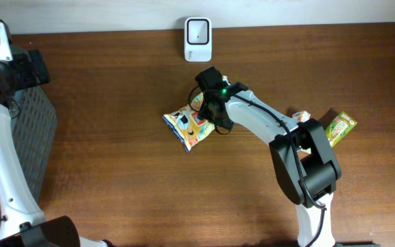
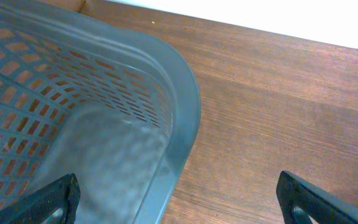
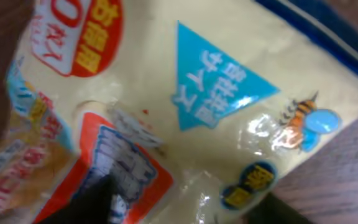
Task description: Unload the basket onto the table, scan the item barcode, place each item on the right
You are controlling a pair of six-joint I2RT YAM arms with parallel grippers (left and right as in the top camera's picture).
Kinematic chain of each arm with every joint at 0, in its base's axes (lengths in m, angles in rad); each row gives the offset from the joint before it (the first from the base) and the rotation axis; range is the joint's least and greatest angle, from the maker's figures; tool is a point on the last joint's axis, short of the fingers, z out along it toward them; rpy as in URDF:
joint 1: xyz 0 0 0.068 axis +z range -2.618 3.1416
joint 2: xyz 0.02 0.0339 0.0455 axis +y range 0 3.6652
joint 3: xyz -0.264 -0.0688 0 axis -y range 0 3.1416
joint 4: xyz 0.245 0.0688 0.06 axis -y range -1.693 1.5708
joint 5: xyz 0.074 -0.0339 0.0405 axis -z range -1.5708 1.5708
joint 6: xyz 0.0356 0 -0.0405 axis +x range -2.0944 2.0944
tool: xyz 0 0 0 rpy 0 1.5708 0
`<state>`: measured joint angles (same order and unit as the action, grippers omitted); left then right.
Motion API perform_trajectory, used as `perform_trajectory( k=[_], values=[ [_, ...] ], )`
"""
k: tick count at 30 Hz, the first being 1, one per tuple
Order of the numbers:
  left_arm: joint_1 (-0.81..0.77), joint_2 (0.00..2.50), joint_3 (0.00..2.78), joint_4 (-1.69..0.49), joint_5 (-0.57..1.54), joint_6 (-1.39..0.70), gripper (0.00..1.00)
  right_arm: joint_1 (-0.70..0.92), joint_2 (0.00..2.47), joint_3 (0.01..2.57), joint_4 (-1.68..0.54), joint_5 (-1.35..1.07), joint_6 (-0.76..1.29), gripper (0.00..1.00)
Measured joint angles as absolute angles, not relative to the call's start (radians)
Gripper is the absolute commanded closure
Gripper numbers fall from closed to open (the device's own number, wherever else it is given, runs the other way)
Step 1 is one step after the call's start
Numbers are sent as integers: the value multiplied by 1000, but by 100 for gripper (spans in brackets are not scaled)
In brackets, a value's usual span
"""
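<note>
Your right fingers (image 3: 95, 202) show only as dark shapes at the 6 o'clock edge of the wrist view, pressed right up to the bag (image 3: 185, 106). I cannot tell whether they are pinching its film or just standing around it. From overhead they sit over the bag's 2 o'clock corner. That looks like a sensible place to take a soft pouch, because a corner seam gives the fingers something thin to bite.

The bag lies flat on the counter (image 1: 115, 192) near the middle, printed front up. No barcode shows in any view, so it is probably on the underside. If so, you will need to lift the bag and turn it before presenting it.

The scanner (image 1: 198, 39) stands well apart at 12 o'clock from the bag, against the far edge with its window facing out toward the bag. Expect a short carry straight toward 12 o'clock. Watch for the pouch sagging or slipping if the hold is only on the corner.

Two more packets, one (image 1: 340, 127) and another (image 1: 300, 114), wait at 3 o'clock, partly behind the right arm.

Your left fingers (image 2: 55, 199) are spread wide with nothing between them. They hang over the rim of the basket (image 2: 104, 74) at 9 o'clock, which I take to be where scanned items go.
</note>
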<state>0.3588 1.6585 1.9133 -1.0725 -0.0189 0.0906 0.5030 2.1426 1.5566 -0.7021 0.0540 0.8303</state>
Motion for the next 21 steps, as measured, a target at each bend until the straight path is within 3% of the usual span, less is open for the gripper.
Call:
perform_trajectory(
  k=[1, 3, 5, 11, 16, 21],
  values=[
    [359, 1659, 1913, -1072, -19, 91, 1, 503, 2140, 1556, -702, 57, 760, 70],
    [359, 1659, 1913, -1072, -19, 91, 1, 503, 2138, 1556, -708, 61, 656, 78],
    [359, 1659, 1913, -1072, -19, 91, 1, 503, 2136, 1556, -712, 61, 582, 96],
    [359, 1659, 1913, -1073, -19, 91, 1, 496, 2133, 1592, -811, 62, 403, 96],
    [359, 1659, 1913, -1073, -19, 91, 1, 491, 2107, 1781, -940, 35, 149, 96],
    [359, 1659, 1913, -1072, -19, 91, 1, 491, 1974, 1885, -823, -10, -64, 96]
  ],
)
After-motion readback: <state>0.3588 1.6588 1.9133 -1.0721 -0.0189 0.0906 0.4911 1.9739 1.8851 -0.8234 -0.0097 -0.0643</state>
